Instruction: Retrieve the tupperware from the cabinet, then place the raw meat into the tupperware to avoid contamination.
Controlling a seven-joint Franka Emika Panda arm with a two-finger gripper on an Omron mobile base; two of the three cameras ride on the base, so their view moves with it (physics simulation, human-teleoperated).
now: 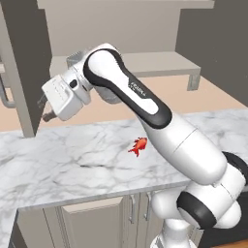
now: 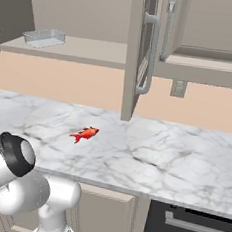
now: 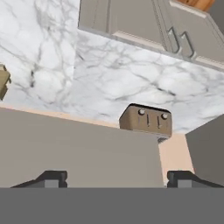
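- Tupperware (image 2: pixel 44 37) sitting on the open cabinet's inner shelf (image 2: pixel 79 50), toward its left end and close to the front edge; shallow, rectangular, translucent whitish-grey, thin-walled. Not yet retrieved.
- Raw meat (image 2: pixel 85 133) lying bare on the marble counter (image 2: pixel 164 158), near the middle of the slab's depth, well apart from the tupperware above; tiny, red-orange, fish-shaped with a tail fin. Seen again in the left base view (image 1: pixel 138 146) just beside the arm's forearm.
- Judged from this: both halves of the task left to do. Container to be fetched down first, then the meat placed inside.
- Gripper (image 1: pixel 45 107) raised at shelf height near the edge of the open cabinet door (image 1: pixel 26 63), released and holding nothing; in the hand view the two dark fingertips (image 3: pixel 51 177) spread wide apart with nothing between.
- Cabinet (image 2: pixel 205 41) beige-grey, panelled, with long vertical metal bar handles (image 2: pixel 150 53); door standing open edge-on in the right base view.
- Counter white marble with grey veining, smooth and glossy; panelled base cabinet doors (image 1: pixel 92 220) with small handles beneath its front edge.
- Toaster (image 3: pixel 146 120) boxy, tan-brown, with round knobs, standing on the marble in the hand view.
- Dark oven front (image 2: pixel 192 228) under the counter's right end.
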